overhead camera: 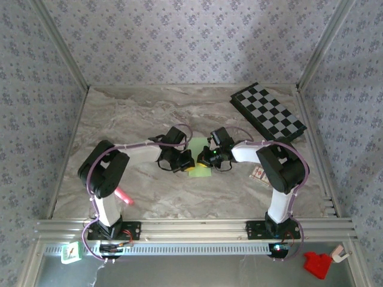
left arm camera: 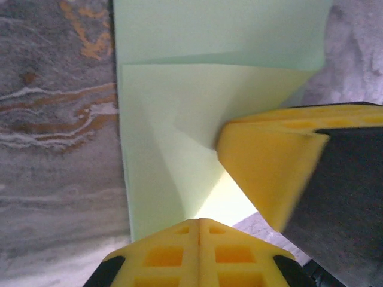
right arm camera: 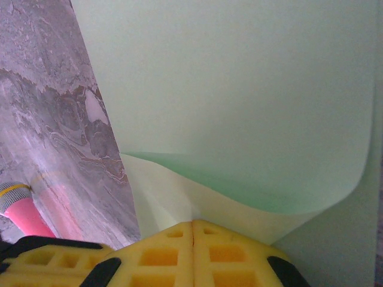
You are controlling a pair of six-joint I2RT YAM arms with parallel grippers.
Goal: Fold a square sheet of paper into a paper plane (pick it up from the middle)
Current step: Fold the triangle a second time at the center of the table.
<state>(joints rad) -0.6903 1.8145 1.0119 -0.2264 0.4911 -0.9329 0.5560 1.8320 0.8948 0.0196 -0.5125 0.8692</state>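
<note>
Nearest to the left wrist camera, the yellow pads [left arm camera: 173, 257] of the left gripper [left arm camera: 198, 230] are seen pressed together, and their tips are slid over the folded sheet of paper [left arm camera: 179, 119]. At 3 o'clock in this view, a yellow finger [left arm camera: 269, 167] of the right gripper is set against the same sheet, where the creases meet.

From the right wrist camera, the right gripper [right arm camera: 192, 226] is also seen pressed together, and the pale under-layer of the sheet of paper [right arm camera: 239, 89] is held at its tips. Above it, a flap is curled over and is not flattened. At 8 o'clock in this view, the pink toy microphone is seen on the table [right arm camera: 66, 107].

From above, the sheet of paper [overhead camera: 198, 146] is found near the middle of the table [overhead camera: 137, 113], partly folded and partly covered by both grippers. The left gripper [overhead camera: 187, 162] is brought to it from 9 o'clock and the right gripper [overhead camera: 203, 158] from 3 o'clock, so that the two are almost touching over the paper. The chequered board [overhead camera: 269, 112] is placed well apart, at 1 o'clock from the paper, by the far right corner. The pink toy microphone is laid at 8 o'clock from the paper, just beside the left arm.
</note>
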